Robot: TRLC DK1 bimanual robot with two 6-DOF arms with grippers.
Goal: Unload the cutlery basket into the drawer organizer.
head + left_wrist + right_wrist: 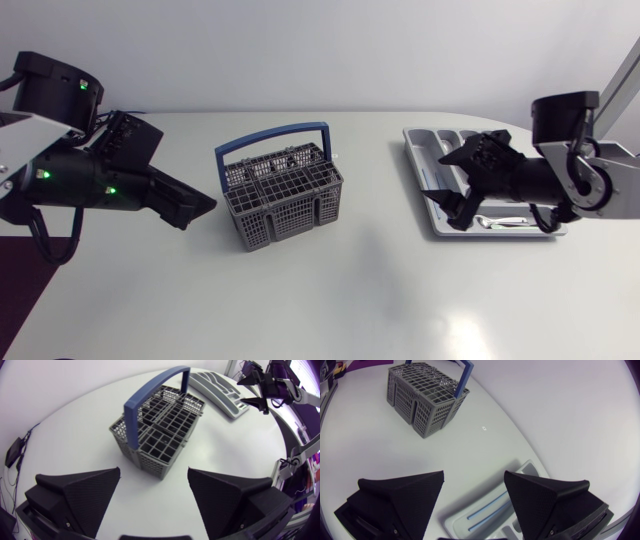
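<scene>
The grey cutlery basket (282, 197) with a blue handle (272, 135) stands mid-table; what it contains cannot be made out. My left gripper (196, 210) is open just left of it, with the basket (160, 435) ahead of its fingers (80, 492). The grey drawer organizer (420, 150) lies at the right, with silver cutlery (505, 222) in its near compartment. My right gripper (452, 190) hovers open over the organizer's left side, nothing between its fingers. In the right wrist view the organizer (470, 510) lies under the open gripper (474, 492), the basket (422, 400) far ahead.
A small white speck (483, 427) lies on the white table between basket and organizer. My right gripper (260, 392) shows beyond the organizer (220, 387) in the left wrist view. Bare tabletop (350, 300) spreads in front of both.
</scene>
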